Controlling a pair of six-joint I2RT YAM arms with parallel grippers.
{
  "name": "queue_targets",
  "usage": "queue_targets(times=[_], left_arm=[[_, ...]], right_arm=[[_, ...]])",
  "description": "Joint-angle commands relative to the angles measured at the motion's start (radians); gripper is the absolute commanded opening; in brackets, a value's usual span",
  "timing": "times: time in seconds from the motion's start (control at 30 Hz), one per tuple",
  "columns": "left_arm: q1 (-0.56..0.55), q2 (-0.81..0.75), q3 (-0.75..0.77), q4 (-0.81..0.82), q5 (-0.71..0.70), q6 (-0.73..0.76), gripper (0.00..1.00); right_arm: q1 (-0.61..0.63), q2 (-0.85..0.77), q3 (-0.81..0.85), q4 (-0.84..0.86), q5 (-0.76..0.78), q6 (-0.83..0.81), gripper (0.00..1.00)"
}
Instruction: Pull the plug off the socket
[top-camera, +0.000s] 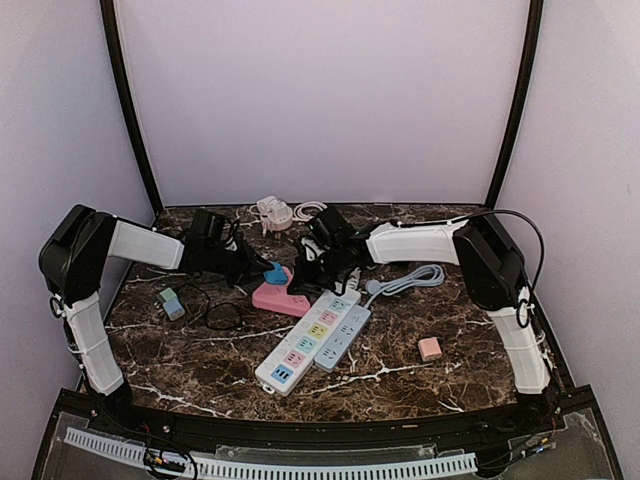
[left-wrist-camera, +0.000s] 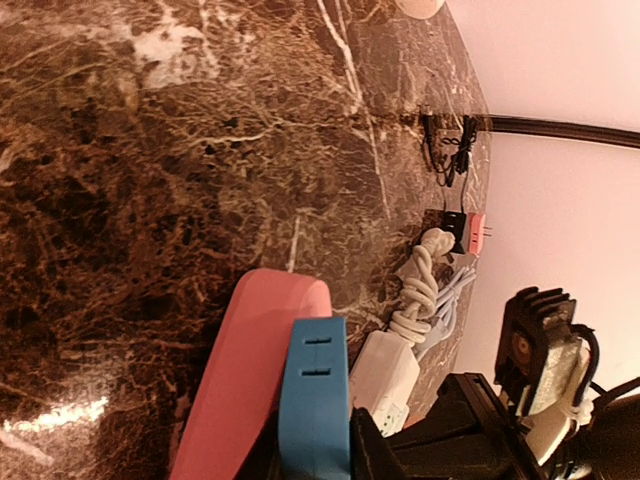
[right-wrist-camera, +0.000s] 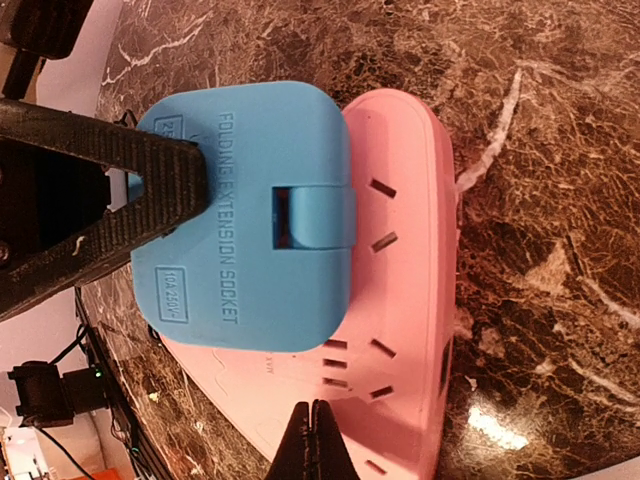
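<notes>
A blue plug (top-camera: 273, 272), marked as a folding extension socket, sits plugged into a pink socket block (top-camera: 280, 297) at the table's middle. My left gripper (top-camera: 258, 268) is closing on the blue plug; in the left wrist view its gripper (left-wrist-camera: 312, 452) has black fingers (left-wrist-camera: 372, 450) clamping the plug (left-wrist-camera: 315, 390) beside the pink block (left-wrist-camera: 245, 380). My right gripper (top-camera: 308, 272) is shut, and its closed tips (right-wrist-camera: 318, 440) rest on the pink block (right-wrist-camera: 400, 300) just below the plug (right-wrist-camera: 250, 215). The left gripper's finger (right-wrist-camera: 100, 170) shows on the plug's left edge.
Two white power strips (top-camera: 310, 340) lie side by side in front of the pink block, one with a grey-blue cable (top-camera: 410, 280). A small pink adapter (top-camera: 430, 348) lies at the right, a green-grey adapter (top-camera: 171, 303) with a black cable at the left, a white charger (top-camera: 275, 213) at the back.
</notes>
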Motion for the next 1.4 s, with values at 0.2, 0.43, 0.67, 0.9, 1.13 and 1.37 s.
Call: queue_targets(times=[0.2, 0.43, 0.67, 0.9, 1.13, 1.37], left_arm=[[0.003, -0.026, -0.048, 0.090, 0.068, -0.007, 0.01], [0.003, -0.038, -0.159, 0.341, 0.110, -0.122, 0.00], [0.003, -0.048, -0.245, 0.574, 0.124, -0.213, 0.00], [0.001, -0.024, -0.282, 0.742, 0.152, -0.296, 0.00], [-0.004, 0.001, -0.291, 0.837, 0.173, -0.340, 0.00], [-0.016, 0.001, -0.313, 0.886, 0.179, -0.307, 0.00]], right_arm=[[0.010, 0.047, 0.048, -0.039, 0.020, 0.035, 0.00], [0.010, 0.064, 0.060, -0.057, 0.032, 0.045, 0.00], [0.013, 0.085, 0.069, -0.082, 0.048, 0.052, 0.00], [0.015, 0.102, 0.074, -0.094, 0.052, 0.054, 0.00], [0.018, 0.110, 0.078, -0.098, 0.053, 0.055, 0.00], [0.018, 0.123, 0.088, -0.100, 0.041, 0.062, 0.00]])
